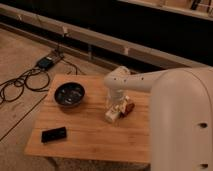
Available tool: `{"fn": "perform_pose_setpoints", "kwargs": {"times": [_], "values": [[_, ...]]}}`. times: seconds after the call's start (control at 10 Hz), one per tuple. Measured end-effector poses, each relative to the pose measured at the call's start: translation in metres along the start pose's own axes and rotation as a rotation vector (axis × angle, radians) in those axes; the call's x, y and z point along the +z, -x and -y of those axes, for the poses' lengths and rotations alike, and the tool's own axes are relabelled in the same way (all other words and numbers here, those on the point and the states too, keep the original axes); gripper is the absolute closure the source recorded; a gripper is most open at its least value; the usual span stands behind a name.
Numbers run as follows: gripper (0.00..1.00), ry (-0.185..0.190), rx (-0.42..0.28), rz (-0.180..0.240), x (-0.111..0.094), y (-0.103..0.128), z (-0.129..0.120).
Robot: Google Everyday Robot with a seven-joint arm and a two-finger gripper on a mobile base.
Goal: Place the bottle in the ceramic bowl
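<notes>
The small whitish bottle (113, 114) lies on its side on the wooden table (90, 140), right of centre. The glossy dark ceramic bowl (69, 94) stands to its left, about one bowl width away, with nothing in it. My gripper (116, 102) hangs from the white arm (150, 80) directly above the bottle, close to its upper end. I cannot see whether it touches the bottle.
A reddish-brown item (129, 107) lies against the bottle's right side. A flat black rectangle (53, 134) lies near the table's front left corner. Cables (20, 82) and a power brick (46, 62) lie on the floor at the left. My white body (182, 125) fills the right.
</notes>
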Motion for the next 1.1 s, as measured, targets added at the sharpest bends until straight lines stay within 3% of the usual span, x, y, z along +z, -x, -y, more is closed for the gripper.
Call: {"fn": "perform_pose_setpoints", "kwargs": {"times": [0.7,0.9,1.1], "values": [[0.35,-0.006,0.025,-0.033,0.02,0.015,-0.002],[0.46,-0.015,0.026,-0.048,0.023,0.014,-0.001],[0.69,-0.015,0.023,-0.061,0.025,0.013,-0.004]]}}
